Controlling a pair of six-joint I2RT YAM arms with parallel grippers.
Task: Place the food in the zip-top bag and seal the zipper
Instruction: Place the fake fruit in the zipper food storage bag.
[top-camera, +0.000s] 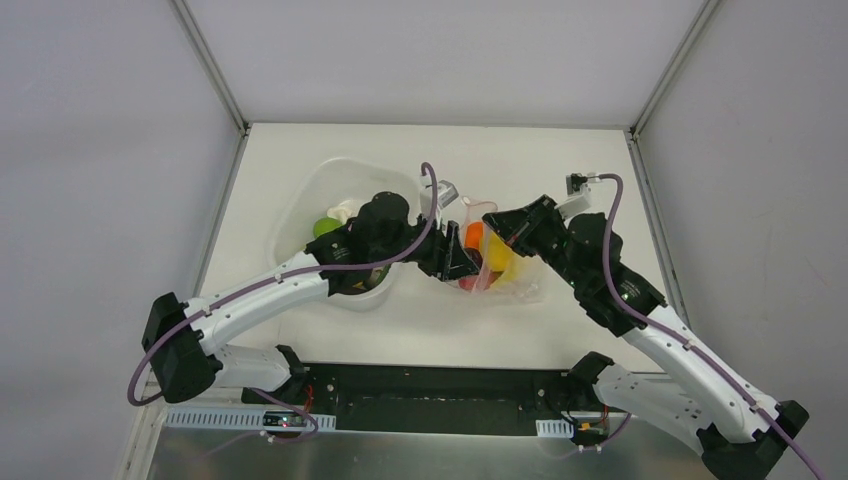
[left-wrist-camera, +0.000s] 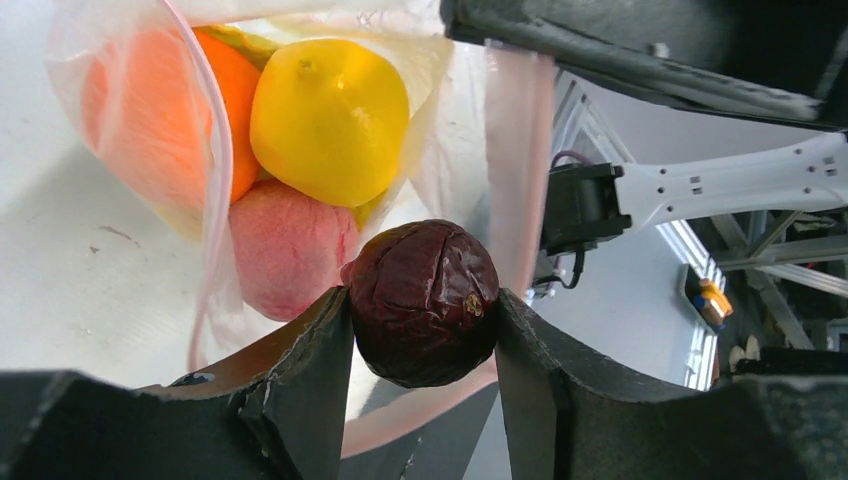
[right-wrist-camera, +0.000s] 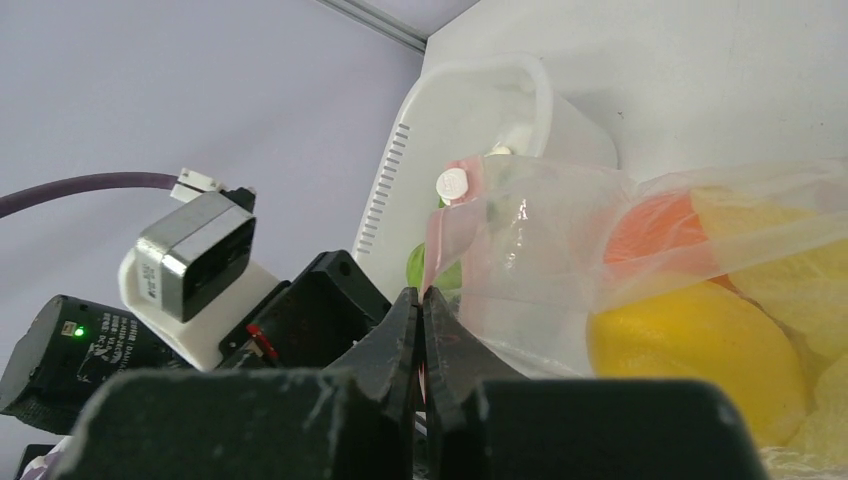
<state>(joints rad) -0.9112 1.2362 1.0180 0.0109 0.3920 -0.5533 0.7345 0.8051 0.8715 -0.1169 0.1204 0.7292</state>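
Note:
My left gripper is shut on a dark purple wrinkled fruit at the mouth of the zip-top bag. Inside the bag lie a yellow lemon, an orange piece and a pink-red piece. My right gripper is shut on the bag's pink zipper edge and holds it up. From above, both grippers meet at the bag in the table's middle, the left gripper on its left side, the right gripper at its upper edge.
A white tub stands left of the bag, under my left arm, with a green piece and a pale cream piece in it. The tub's ribbed wall shows behind the bag in the right wrist view. White walls surround the table.

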